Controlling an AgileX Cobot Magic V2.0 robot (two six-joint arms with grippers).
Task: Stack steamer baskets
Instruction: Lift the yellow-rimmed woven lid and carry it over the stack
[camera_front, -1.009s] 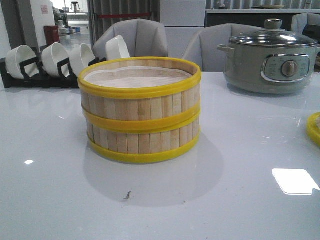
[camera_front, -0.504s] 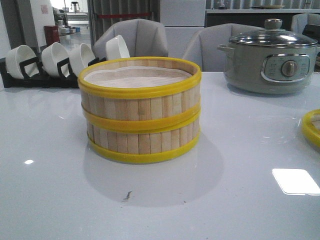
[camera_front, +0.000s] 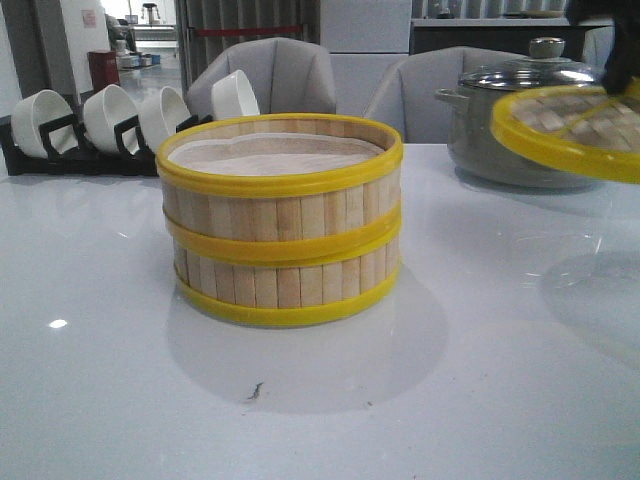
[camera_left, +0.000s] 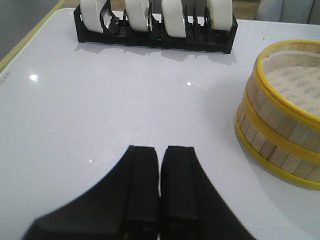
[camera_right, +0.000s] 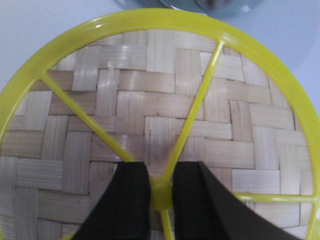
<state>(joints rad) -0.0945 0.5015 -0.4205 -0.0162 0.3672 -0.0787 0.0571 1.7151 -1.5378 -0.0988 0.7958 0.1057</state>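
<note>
Lifted off the table since a moment ago, the woven bamboo lid (camera_front: 567, 128) now hangs tilted in front of the grey electric pot (camera_front: 500, 130), its yellow hub pinched by the right gripper (camera_right: 160, 192). Two stacked steamer baskets (camera_front: 280, 220) sit mid-table (camera_front: 100, 380), well left of the lid. The left gripper (camera_left: 160, 187), fingers pressed together and empty, hovers well short of the bowl rack (camera_left: 155, 37).

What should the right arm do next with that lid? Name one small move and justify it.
Probably carry the woven lid leftward over the two stacked baskets. The right tool grips its yellow hub, the lid hangs tilted in front of the grey pot, and the top basket's paper liner lies uncovered.
</note>
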